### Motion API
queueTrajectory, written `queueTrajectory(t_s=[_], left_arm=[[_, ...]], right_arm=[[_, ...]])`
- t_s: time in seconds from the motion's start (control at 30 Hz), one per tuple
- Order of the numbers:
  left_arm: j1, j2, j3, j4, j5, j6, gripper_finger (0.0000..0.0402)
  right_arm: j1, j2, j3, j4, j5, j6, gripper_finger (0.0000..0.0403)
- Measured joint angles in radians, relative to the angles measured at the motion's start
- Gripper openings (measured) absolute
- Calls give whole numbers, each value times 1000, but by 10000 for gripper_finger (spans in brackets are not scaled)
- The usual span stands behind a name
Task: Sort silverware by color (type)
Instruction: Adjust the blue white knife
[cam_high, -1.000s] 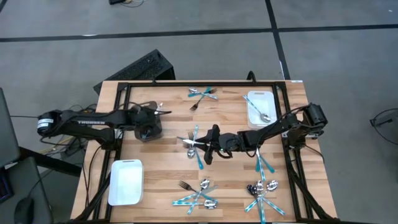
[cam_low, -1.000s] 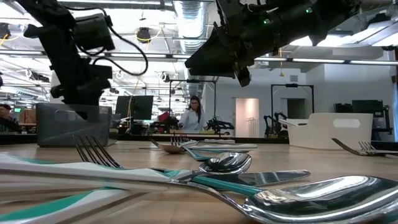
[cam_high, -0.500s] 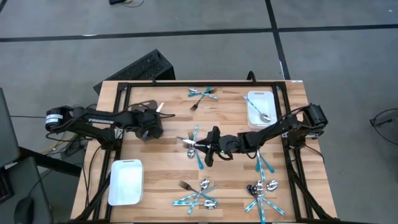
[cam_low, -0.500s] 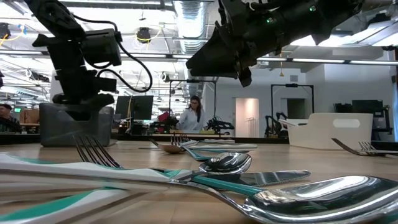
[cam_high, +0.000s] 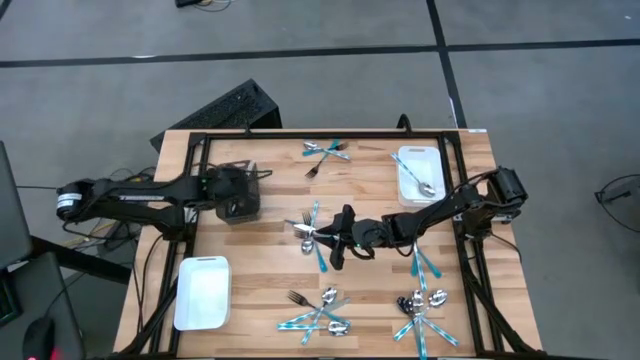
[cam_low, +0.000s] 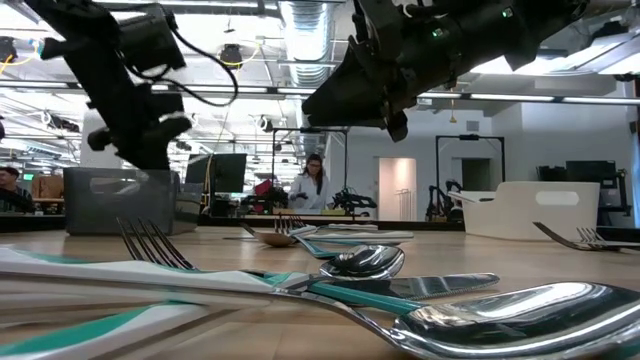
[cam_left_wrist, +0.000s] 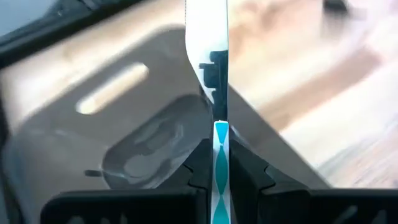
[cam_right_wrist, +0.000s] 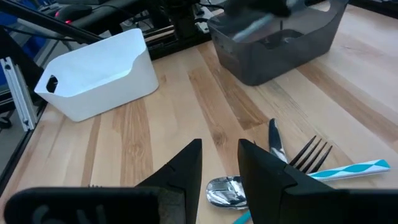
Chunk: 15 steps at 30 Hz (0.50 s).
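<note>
My left gripper (cam_left_wrist: 221, 146) is shut on a teal-handled knife (cam_left_wrist: 208, 56) over the dark bin (cam_high: 238, 203) at the table's left. My right gripper (cam_right_wrist: 221, 168) hangs open above the middle heap of silverware (cam_high: 312, 232), where a spoon (cam_right_wrist: 225, 190), a knife and a teal-handled fork (cam_right_wrist: 336, 165) lie flat on the wood. No piece is between its fingers. More heaps of silver and teal forks, spoons and knives lie at the far edge (cam_high: 326, 152), near the front (cam_high: 320, 312) and at the front right (cam_high: 420, 310). My left gripper pinches the knife's teal handle (cam_left_wrist: 221, 134) between its two fingers, close to where the blade begins. The knife runs along the fingers, its silver blade (cam_left_wrist: 207, 37) sticking out ahead of them. It slants downward and is lifted clear above the dark bin.
A white bin (cam_high: 203, 292) stands at the front left. A second white bin (cam_high: 417, 172) at the far right holds a spoon. A black frame (cam_high: 190, 150) runs round the table's edges. In the low view a person stands in the room beyond the table.
My left gripper dipped toward the dark bin, then rose above it again and tipped. My right gripper has kept still over the middle heap.
</note>
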Motion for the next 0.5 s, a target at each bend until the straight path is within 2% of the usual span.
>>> queueTrajectory(t_s=[0.13, 0.27, 0.5], left_arm=[[-12, -56, 0, -75, -98, -140, 23], [-22, -56, 0, -160, -179, -313, 27], [-22, -1, 0, -237, -207, -611, 29]], right_arm=[[0, 0, 0, -2, 0, 9, 128], [2, 0, 0, -4, 0, 9, 128], [8, 0, 0, -8, 2, 8, 128]])
